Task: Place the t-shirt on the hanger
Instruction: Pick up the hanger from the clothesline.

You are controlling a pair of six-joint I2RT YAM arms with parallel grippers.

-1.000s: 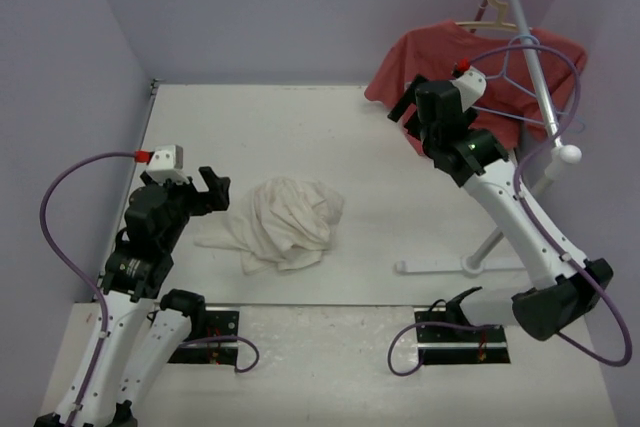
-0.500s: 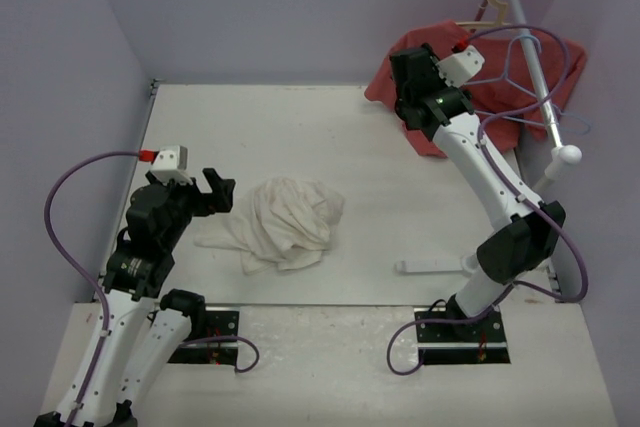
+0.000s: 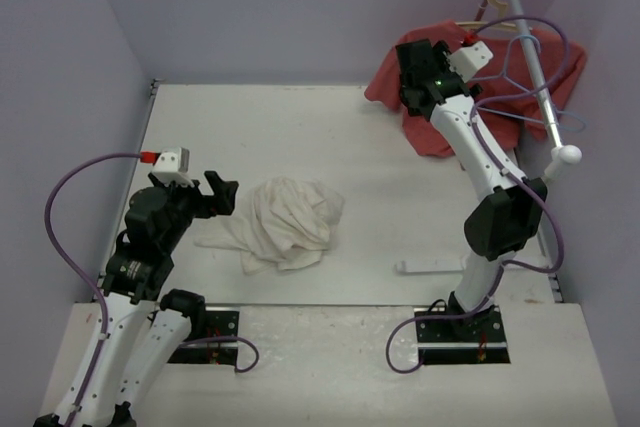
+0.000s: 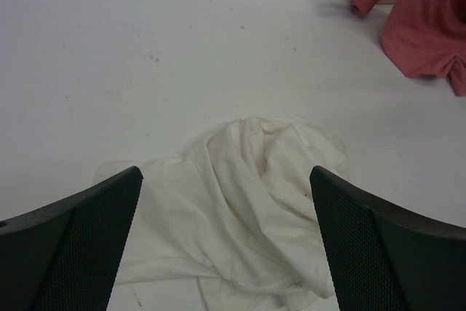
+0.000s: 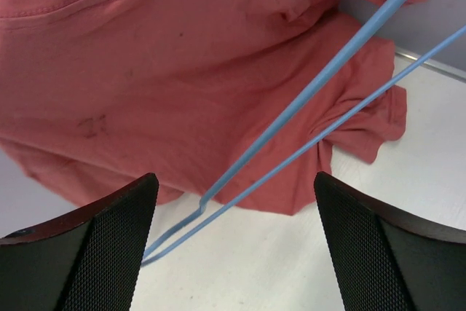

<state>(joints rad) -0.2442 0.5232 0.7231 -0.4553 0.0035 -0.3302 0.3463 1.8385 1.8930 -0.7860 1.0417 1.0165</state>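
Right now the right fingers [image 5: 95, 253] stand apart and clamp nothing. The hanger [image 5: 349, 50] hangs just ahead of them. Its lower corner lines up with their gap, and its wires run up and away to the right across the red t-shirt [image 5: 145, 71]. I can't tell whether the corner is already inside the gap. The white t-shirt [image 3: 285, 222] lies crumpled on the surface [image 3: 300, 127], well apart from the hanger, just ahead of the wide-spread left fingers [image 4: 80, 245]. So the right arm is nearer the hanger and the left is nearer the cloth.
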